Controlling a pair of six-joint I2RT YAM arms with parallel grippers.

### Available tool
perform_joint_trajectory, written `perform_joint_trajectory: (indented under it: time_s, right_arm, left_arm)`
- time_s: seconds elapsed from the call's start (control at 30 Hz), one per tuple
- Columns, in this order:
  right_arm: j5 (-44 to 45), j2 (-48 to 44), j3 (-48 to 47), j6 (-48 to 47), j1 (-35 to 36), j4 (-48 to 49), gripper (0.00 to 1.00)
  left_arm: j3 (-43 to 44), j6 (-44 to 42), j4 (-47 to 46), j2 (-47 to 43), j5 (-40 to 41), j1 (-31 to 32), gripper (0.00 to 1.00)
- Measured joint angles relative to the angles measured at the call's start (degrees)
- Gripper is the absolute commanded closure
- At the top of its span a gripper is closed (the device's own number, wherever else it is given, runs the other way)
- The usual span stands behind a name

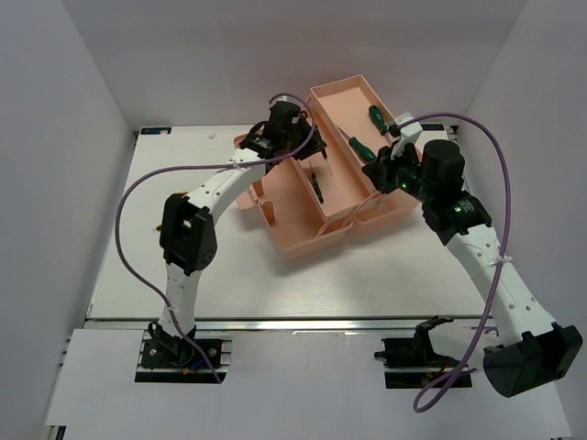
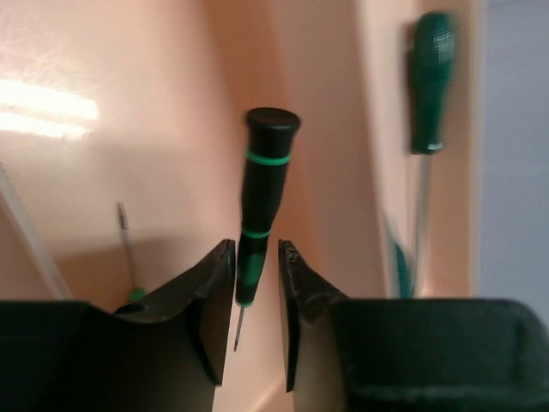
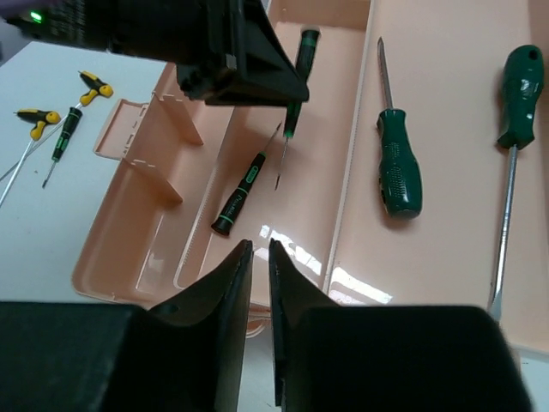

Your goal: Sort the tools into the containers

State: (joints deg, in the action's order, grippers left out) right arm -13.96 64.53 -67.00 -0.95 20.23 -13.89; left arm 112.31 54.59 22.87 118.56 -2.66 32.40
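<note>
The salmon-pink toolbox (image 1: 303, 234) lies open mid-table. My left gripper (image 2: 256, 249) hangs over its inner tray, shut on a slim black screwdriver with green rings (image 2: 262, 184), whose thin tip points down between the fingers. From the right wrist view that screwdriver (image 3: 296, 86) dangles under the left gripper (image 3: 240, 69). My right gripper (image 3: 259, 245) hovers above the box's near rim with only a hair's gap between its fingers and nothing in it. Another small black-green screwdriver (image 3: 238, 193) lies in the tray. Two large green-handled screwdrivers (image 3: 399, 167) (image 3: 519, 86) lie in the lid half.
On the white table left of the box lie two yellow-and-black-handled tools (image 3: 39, 116) (image 3: 94, 84) and a small green-black screwdriver (image 3: 64, 137). A fold-out tray (image 3: 137, 146) sticks out on the box's left side. Purple cables loop over both arms (image 1: 138, 192).
</note>
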Motion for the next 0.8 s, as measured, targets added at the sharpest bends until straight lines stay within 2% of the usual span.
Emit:
perform_joint_trajectory:
  time_s: [0.2, 0.23, 0.3, 0.33, 0.37, 0.4, 0.47, 0.53, 0.57, 0.6, 0.63, 0.67, 0.7, 0.73, 0.8]
  right_arm:
    - [-0.59, -1.55, 1.46, -0.63, -0.76, 1.09, 0.69]
    - [-1.11, -1.55, 1.64, -0.96, -0.79, 1.25, 0.57]
    - [-2.73, -1.55, 2.14, -1.99, -0.79, 1.44, 0.46]
    - [-4.72, -1.55, 2.32, -3.8, -0.83, 1.42, 0.39]
    - [-6.73, -1.55, 2.47, -5.18, -0.87, 1.27, 0.4]
    - [-9.49, -1.7, 2.78, -7.13, -0.96, 1.22, 0.43]
    - [-15.21, -2.49, 3.98, -10.82, -0.98, 1.11, 0.71]
    - [-20.39, -3.45, 5.53, -13.94, -0.98, 0.72, 1.0]
    - [-22.6, -3.74, 6.16, -15.12, -0.96, 0.66, 1.0]
    - [-24.81, -3.8, 6.71, -15.98, -0.94, 0.52, 0.98]
    - [-26.62, -3.78, 7.15, -16.55, -0.94, 0.35, 0.77]
    - [-27.93, -3.72, 7.56, -16.76, -0.94, 0.31, 0.65]
    - [-29.07, -3.61, 7.89, -17.16, -0.94, 0.24, 0.58]
    - [-30.16, -3.3, 7.93, -17.62, -0.94, 0.09, 0.5]
    - [-31.41, -2.6, 7.93, -18.21, -0.94, 0.09, 0.48]
  left_arm:
    - [5.62, -2.82, 7.87, 4.04, -0.2, -0.07, 0.48]
    - [7.34, -3.61, 8.74, 3.93, -0.17, -0.15, 0.43]
    - [9.01, -5.35, 9.49, 2.69, -0.13, -0.59, 0.42]
    - [8.9, -6.21, 10.21, 1.44, -0.02, -0.81, 0.5]
    - [7.8, -7.06, 10.69, -0.59, 0.35, -1.2, 0.59]
    - [5.25, -7.89, 11.08, -3.56, 0.57, -2.03, 0.7]
    - [-4.81, -9.53, 11.15, -13.0, 0.66, -5.31, 0.89]
    - [-16.55, -11.43, 11.54, -23.82, -0.37, -12.0, 0.9]
    - [-21.24, -12.85, 12.68, -28.68, -0.68, -16.7, 0.89]
    - [-24.3, -14.36, 13.73, -32.04, -0.55, -21.09, 0.85]
    - [-26.82, -16.57, 14.86, -34.64, 0.17, -26.12, 0.79]
    - [-28.7, -18.8, 15.96, -36.33, 1.55, -30.14, 0.71]
    - [-30.32, -20.7, 16.81, -37.27, 3.19, -32.5, 0.55]
    - [-32.11, -22.6, 17.81, -37.7, 4.76, -33.7, 0.5]
    - [-35.93, -24.96, 19.26, -37.46, 6.58, -33.35, 0.45]
